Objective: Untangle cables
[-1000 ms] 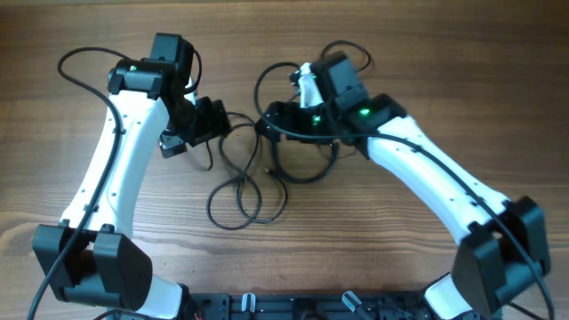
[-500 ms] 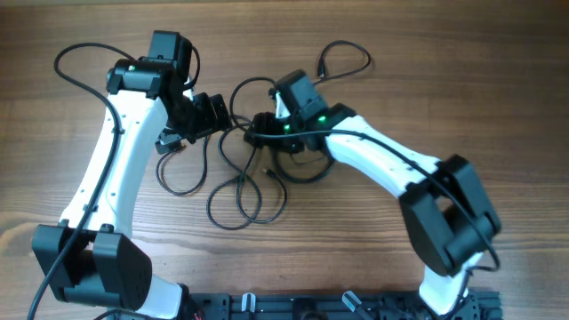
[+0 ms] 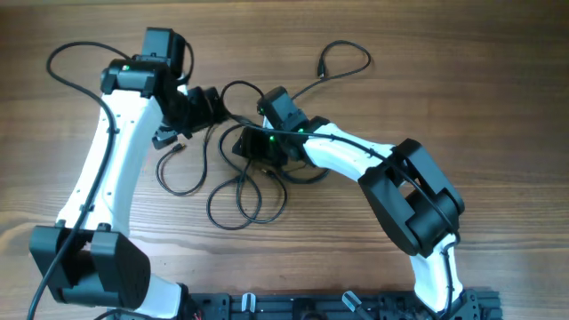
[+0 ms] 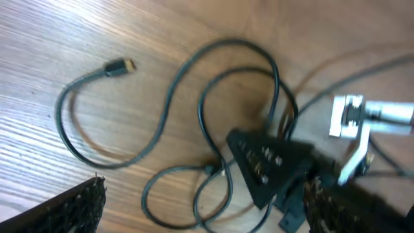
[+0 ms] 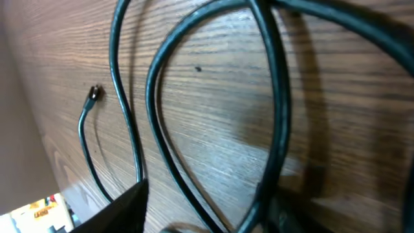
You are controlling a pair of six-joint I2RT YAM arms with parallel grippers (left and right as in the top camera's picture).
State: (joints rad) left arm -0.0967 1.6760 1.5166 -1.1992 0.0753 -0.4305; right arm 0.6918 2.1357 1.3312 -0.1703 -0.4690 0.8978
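Thin black cables (image 3: 244, 200) lie tangled on the wooden table, with loops in the middle, one loop at the left (image 3: 182, 173) and one at the upper middle. My left gripper (image 3: 209, 107) is open above the tangle's upper left. In the left wrist view its fingers (image 4: 200, 213) straddle cable loops (image 4: 213, 97), and a plug tip (image 4: 119, 66) lies free. My right gripper (image 3: 249, 142) is low over the tangle's centre. In the right wrist view its jaws (image 5: 272, 207) stand apart with a cable strand (image 5: 275, 116) running between them.
The arms' own thick black wires run along both arms, one arching at the far left (image 3: 67, 58). The right gripper's black body (image 4: 265, 162) sits close in front of the left gripper. The robot base rail (image 3: 293, 307) runs along the front edge.
My right gripper has swung left and down onto the tangle's centre. My left gripper has shifted slightly left. A cable loop with a plug end has spread out to the lower left.
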